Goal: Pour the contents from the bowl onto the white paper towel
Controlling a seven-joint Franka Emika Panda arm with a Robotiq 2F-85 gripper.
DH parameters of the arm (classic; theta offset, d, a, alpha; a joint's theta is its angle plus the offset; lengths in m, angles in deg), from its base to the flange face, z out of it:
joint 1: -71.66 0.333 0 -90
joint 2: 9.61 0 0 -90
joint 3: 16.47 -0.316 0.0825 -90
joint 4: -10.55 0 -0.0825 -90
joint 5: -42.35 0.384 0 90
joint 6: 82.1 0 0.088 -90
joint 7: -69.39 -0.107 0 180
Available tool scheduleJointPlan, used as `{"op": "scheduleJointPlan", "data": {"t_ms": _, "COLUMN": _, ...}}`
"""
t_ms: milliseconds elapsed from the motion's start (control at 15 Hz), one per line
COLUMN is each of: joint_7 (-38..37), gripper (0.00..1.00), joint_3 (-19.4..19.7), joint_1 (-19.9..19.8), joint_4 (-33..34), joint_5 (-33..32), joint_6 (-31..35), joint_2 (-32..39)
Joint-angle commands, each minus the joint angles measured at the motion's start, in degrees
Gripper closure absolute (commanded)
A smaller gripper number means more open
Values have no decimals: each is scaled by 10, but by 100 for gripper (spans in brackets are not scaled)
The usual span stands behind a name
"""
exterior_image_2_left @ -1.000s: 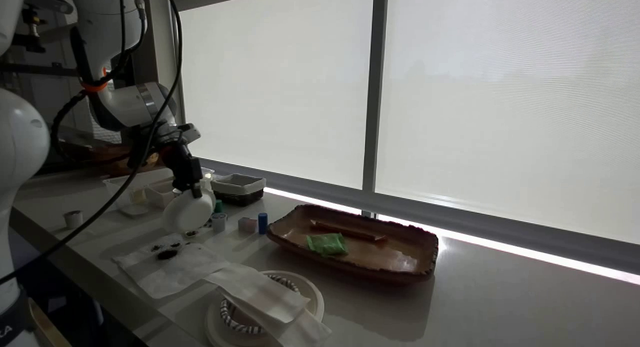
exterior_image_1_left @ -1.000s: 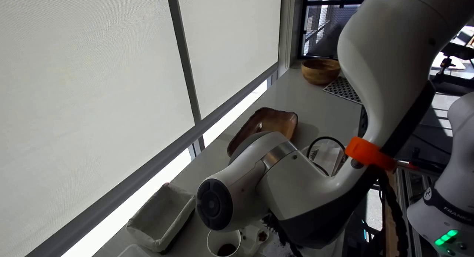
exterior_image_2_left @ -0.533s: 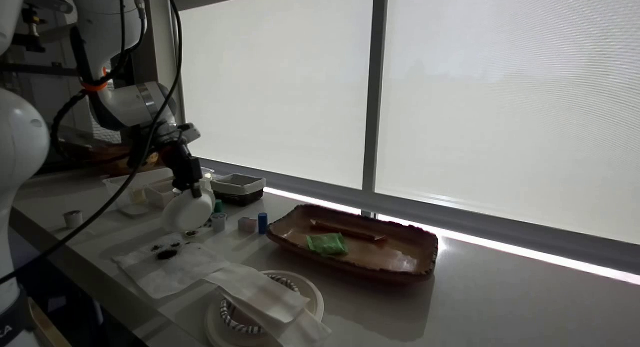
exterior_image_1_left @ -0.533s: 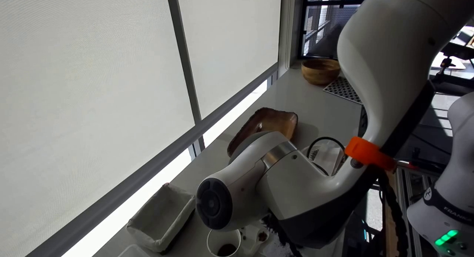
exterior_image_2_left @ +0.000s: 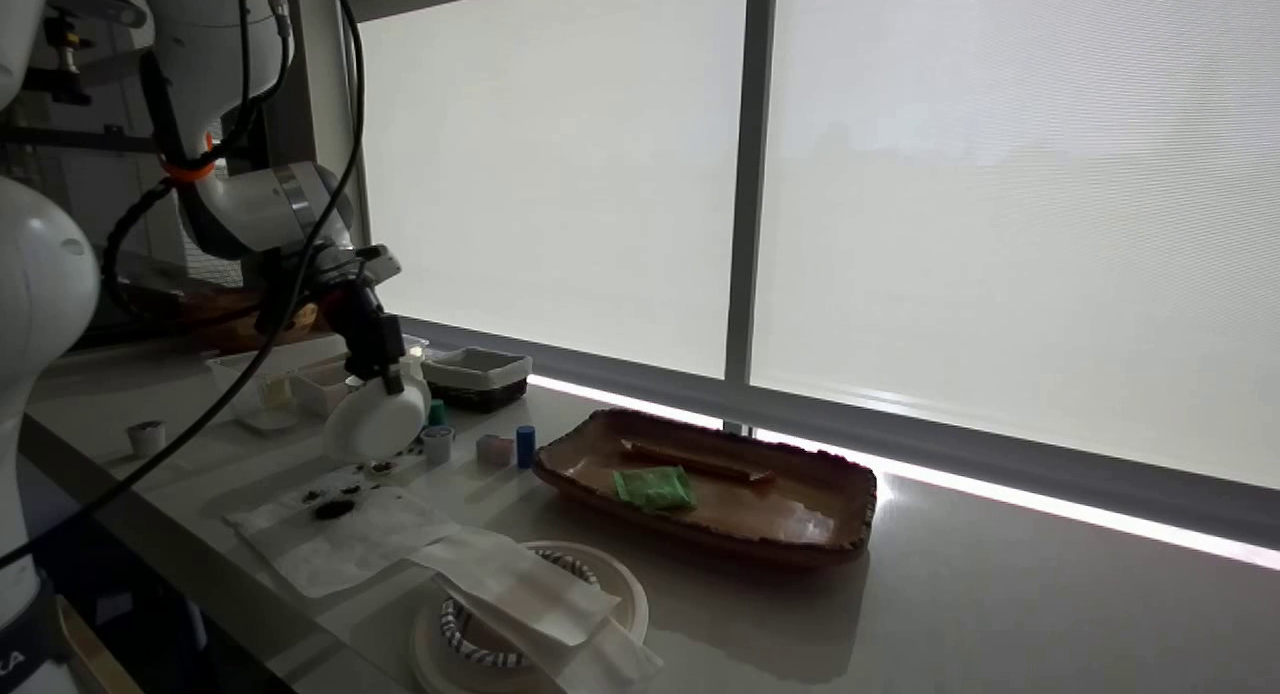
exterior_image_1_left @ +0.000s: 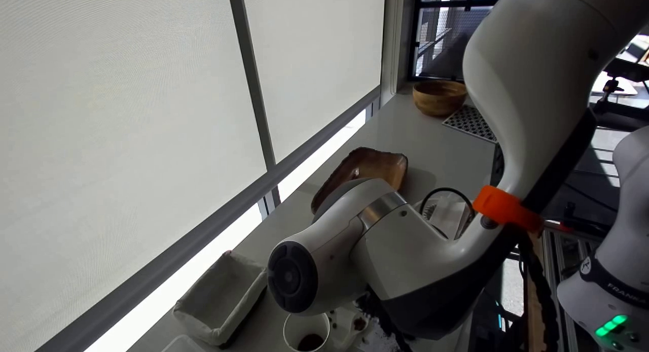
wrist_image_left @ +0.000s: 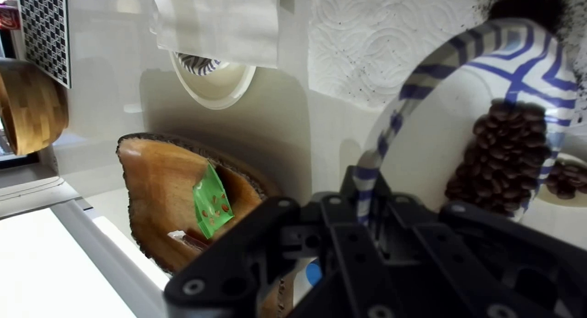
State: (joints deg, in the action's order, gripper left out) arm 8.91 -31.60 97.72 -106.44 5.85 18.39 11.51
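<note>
My gripper [wrist_image_left: 369,189] is shut on the near rim of a white bowl [wrist_image_left: 424,144] with blue stripes. Dark coffee beans [wrist_image_left: 502,157] lie heaped in the bowl on the side away from the fingers. In an exterior view the bowl [exterior_image_2_left: 375,429] hangs tilted under the gripper [exterior_image_2_left: 390,379], above the counter, with its outside toward that camera. The white paper towel [exterior_image_2_left: 320,559] lies below it and toward the front, with a pile of dark grounds on it. The towel [wrist_image_left: 362,47] also shows in the wrist view. The arm hides the gripper and bowl in an exterior view.
A brown wooden tray [exterior_image_2_left: 800,519] holds a green packet [exterior_image_2_left: 655,487]. Plates [exterior_image_2_left: 635,604] with folded napkins [exterior_image_2_left: 530,584] stand at the front. A blue-capped bottle [exterior_image_2_left: 525,447], small cups, a lined basket [exterior_image_1_left: 223,293] and a cup with dark contents [exterior_image_1_left: 291,329] stand nearby.
The arm has shifted very slightly with the bowl still held. Nothing else has visibly changed.
</note>
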Motion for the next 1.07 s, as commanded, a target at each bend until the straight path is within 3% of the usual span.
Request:
{"op": "scheduleJointPlan", "data": {"t_ms": 0, "joint_7": 1, "gripper": 99, "joint_3": 0, "joint_1": 3, "joint_4": -3, "joint_5": 11, "joint_6": -10, "joint_2": -5}}
{"op": "scheduleJointPlan", "data": {"t_ms": 267, "joint_7": -11, "gripper": 99, "joint_3": 1, "joint_1": -3, "joint_4": -14, "joint_5": 10, "joint_6": 27, "joint_2": -14}}
{"op": "scheduleJointPlan", "data": {"t_ms": 400, "joint_7": -17, "gripper": 99, "joint_3": 6, "joint_1": 6, "joint_4": 7, "joint_5": 11, "joint_6": -26, "joint_2": 1}}
{"op": "scheduleJointPlan", "data": {"t_ms": 467, "joint_7": -13, "gripper": 99, "joint_3": 3, "joint_1": 0, "joint_4": -2, "joint_5": 7, "joint_6": 6, "joint_2": -5}}
{"op": "scheduleJointPlan", "data": {"t_ms": 533, "joint_7": -16, "gripper": 99, "joint_3": 5, "joint_1": 4, "joint_4": 7, "joint_5": 12, "joint_6": -26, "joint_2": 1}}
{"op": "scheduleJointPlan", "data": {"t_ms": 600, "joint_7": -11, "gripper": 99, "joint_3": 3, "joint_1": -1, "joint_4": -5, "joint_5": 5, "joint_6": 9, "joint_2": -7}}
{"op": "scheduleJointPlan", "data": {"t_ms": 667, "joint_7": -16, "gripper": 99, "joint_3": 5, "joint_1": 4, "joint_4": 6, "joint_5": 13, "joint_6": -25, "joint_2": 0}}
{"op": "scheduleJointPlan", "data": {"t_ms": 1000, "joint_7": -10, "gripper": 99, "joint_3": 3, "joint_1": 0, "joint_4": -2, "joint_5": 7, "joint_6": 1, "joint_2": -6}}
